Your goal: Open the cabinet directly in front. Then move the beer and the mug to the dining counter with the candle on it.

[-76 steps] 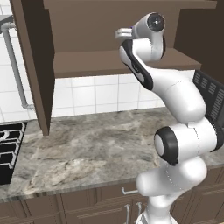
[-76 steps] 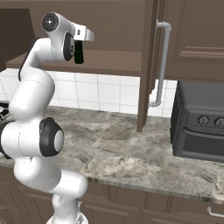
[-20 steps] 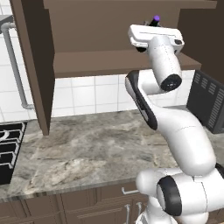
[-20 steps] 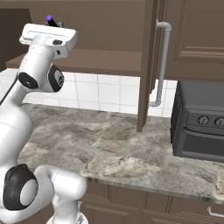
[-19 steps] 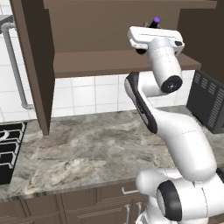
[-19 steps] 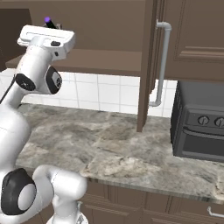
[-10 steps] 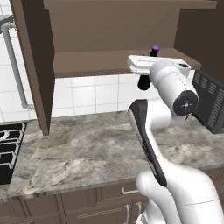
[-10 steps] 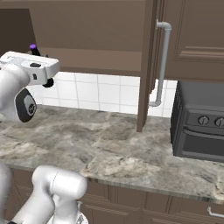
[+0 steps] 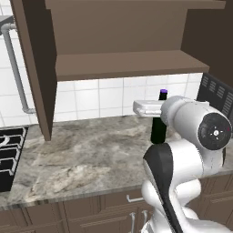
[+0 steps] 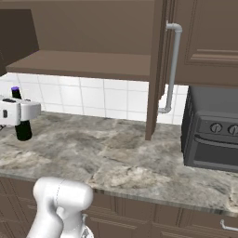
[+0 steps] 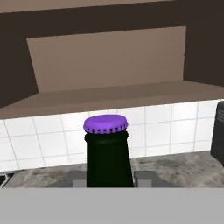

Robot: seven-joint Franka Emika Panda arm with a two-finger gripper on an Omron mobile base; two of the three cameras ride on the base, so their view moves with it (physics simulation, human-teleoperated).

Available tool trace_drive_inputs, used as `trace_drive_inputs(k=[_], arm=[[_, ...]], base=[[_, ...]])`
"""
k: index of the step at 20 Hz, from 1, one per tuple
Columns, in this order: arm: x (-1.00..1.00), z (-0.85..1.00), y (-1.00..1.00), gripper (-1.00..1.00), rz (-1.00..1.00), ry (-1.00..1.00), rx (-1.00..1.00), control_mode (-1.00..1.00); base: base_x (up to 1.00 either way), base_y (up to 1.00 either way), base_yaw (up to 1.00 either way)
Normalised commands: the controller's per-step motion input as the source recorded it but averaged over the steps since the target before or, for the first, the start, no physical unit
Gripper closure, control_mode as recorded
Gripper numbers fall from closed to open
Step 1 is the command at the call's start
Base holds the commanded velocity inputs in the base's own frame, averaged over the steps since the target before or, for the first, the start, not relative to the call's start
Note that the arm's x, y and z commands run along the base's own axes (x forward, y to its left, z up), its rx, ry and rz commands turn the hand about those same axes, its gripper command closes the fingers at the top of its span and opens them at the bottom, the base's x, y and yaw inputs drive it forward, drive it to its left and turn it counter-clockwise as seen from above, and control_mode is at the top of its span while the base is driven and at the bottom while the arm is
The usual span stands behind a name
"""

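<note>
The claw [image 9: 157, 109] is clamped on the beer [image 9: 159, 129], gripping it around the middle, well below the purple cap, so the lower part of the dark body hangs below the fingers with nothing under it but air and the stone counter [image 9: 86, 154] some way beneath. That is where I would worry: a hold around the middle still leaves the lower part of the bottle dangling, and I reckon a quick swing of the arm could set it pendulum-swaying or let the smooth glass slide down through the fingers. The open cabinet [image 9: 123, 63] is close above, its doors standing out to either side, and the black oven [image 10: 211, 130] sits off to one side on the counter; a wide turn toward the dining counter could clip the bottle's bottom on one of these or on the counter edge. From the hand's own camera the cap [image 11: 106, 124] sits dead centre above the two finger tips, the neck upright and square, so the grip looks well centred, not skewed. The bottle is below the cabinet shelf and well out in front of the white tiled wall [image 9: 95, 98]. I cannot pick out the mug or the candle from where I stand.
</note>
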Motion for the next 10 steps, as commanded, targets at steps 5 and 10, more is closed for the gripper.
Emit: trace_drive_inputs(k=[5, 10], arm=[[-0.29, -0.19, 0.07, 1.00, 0.02, -0.19, -0.08, -1.00], [-0.16, 0.00, 0.00, 1.00, 0.00, -0.30, -0.03, -1.00]], base=[[0.00, 0.00, 0.00], [0.00, 0.00, 0.00]])
